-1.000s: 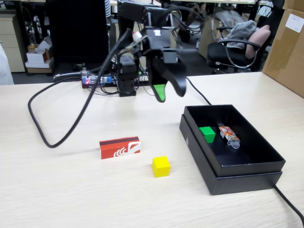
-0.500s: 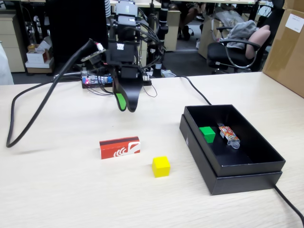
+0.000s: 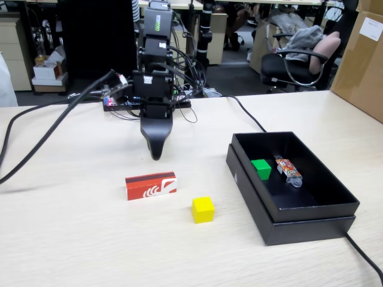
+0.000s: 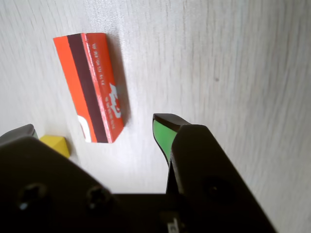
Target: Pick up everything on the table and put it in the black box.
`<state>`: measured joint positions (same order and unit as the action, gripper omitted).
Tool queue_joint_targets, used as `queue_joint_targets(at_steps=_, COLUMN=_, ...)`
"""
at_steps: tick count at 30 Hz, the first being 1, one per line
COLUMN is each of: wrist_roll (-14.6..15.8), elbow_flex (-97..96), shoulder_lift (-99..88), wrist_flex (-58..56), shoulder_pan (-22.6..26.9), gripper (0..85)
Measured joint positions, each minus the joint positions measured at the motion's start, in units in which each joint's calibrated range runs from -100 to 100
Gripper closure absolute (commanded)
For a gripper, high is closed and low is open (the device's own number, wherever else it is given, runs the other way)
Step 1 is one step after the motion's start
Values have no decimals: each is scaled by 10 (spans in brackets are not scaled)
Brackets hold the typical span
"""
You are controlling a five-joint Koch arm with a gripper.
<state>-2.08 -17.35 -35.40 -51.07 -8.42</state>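
Note:
The red box [image 3: 151, 185] with white swoosh marks lies flat on the table [image 3: 72, 239]. The yellow cube [image 3: 203, 209] sits just right of it in the fixed view. The green cube [image 3: 261, 168] rests inside the black box [image 3: 311, 209] at the right. My gripper [image 3: 155, 152] points down a little behind the red box and above the table. In the wrist view the gripper [image 4: 93, 128] is open and holds nothing. The red box [image 4: 92, 82] lies just ahead of its tips, and a corner of the yellow cube [image 4: 56, 144] shows by the left jaw.
A colourful packet [image 3: 288, 170] lies in the black box beside the green cube. A thick black cable [image 3: 54, 128] loops over the table's left side. Another cable [image 3: 365, 257] runs off the front right. A brown cardboard box [image 3: 362, 60] stands at the far right.
The arm has swung from near the black box to the left and dropped lower. The gripper now hangs just behind the red box. The objects have not moved.

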Motion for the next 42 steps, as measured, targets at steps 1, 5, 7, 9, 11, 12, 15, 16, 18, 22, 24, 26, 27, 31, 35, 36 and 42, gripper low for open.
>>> queue_joint_targets(at_steps=1, wrist_roll=4, elbow_flex=26, shoulder_lift=30, wrist_flex=-1, shoulder_pan=0, gripper=391)
queue_joint_targets(at_steps=5, wrist_roll=12, elbow_flex=64, shoulder_lift=86, wrist_flex=0, shoulder_pan=1, gripper=391)
queue_joint_targets(at_steps=7, wrist_roll=16, elbow_flex=89, shoulder_lift=127, wrist_flex=0, shoulder_pan=2, gripper=391)
queue_joint_targets(at_steps=9, wrist_roll=17, elbow_flex=98, shoulder_lift=141, wrist_flex=0, shoulder_pan=1, gripper=391)
queue_joint_targets(at_steps=11, wrist_roll=17, elbow_flex=112, shoulder_lift=163, wrist_flex=0, shoulder_pan=1, gripper=390)
queue_joint_targets(at_steps=12, wrist_roll=17, elbow_flex=117, shoulder_lift=177, wrist_flex=0, shoulder_pan=1, gripper=390)
queue_joint_targets(at_steps=15, wrist_roll=17, elbow_flex=139, shoulder_lift=223, wrist_flex=0, shoulder_pan=0, gripper=390)
queue_joint_targets(at_steps=16, wrist_roll=17, elbow_flex=148, shoulder_lift=239, wrist_flex=0, shoulder_pan=-1, gripper=390)
queue_joint_targets(at_steps=18, wrist_roll=17, elbow_flex=164, shoulder_lift=269, wrist_flex=0, shoulder_pan=-2, gripper=392)
queue_joint_targets(at_steps=22, wrist_roll=17, elbow_flex=167, shoulder_lift=293, wrist_flex=1, shoulder_pan=-3, gripper=434)
queue_joint_targets(at_steps=24, wrist_roll=17, elbow_flex=168, shoulder_lift=293, wrist_flex=1, shoulder_pan=-2, gripper=451)
queue_joint_targets(at_steps=26, wrist_roll=17, elbow_flex=167, shoulder_lift=294, wrist_flex=1, shoulder_pan=-1, gripper=531)
queue_joint_targets(at_steps=27, wrist_roll=17, elbow_flex=167, shoulder_lift=294, wrist_flex=1, shoulder_pan=0, gripper=575)
queue_joint_targets(at_steps=31, wrist_roll=16, elbow_flex=167, shoulder_lift=294, wrist_flex=1, shoulder_pan=-1, gripper=751)
queue_joint_targets(at_steps=35, wrist_roll=17, elbow_flex=168, shoulder_lift=294, wrist_flex=2, shoulder_pan=-1, gripper=763)
queue_joint_targets(at_steps=36, wrist_roll=17, elbow_flex=167, shoulder_lift=294, wrist_flex=2, shoulder_pan=-1, gripper=763)
queue_joint_targets(at_steps=42, wrist_roll=15, elbow_flex=163, shoulder_lift=291, wrist_flex=2, shoulder_pan=-1, gripper=802)
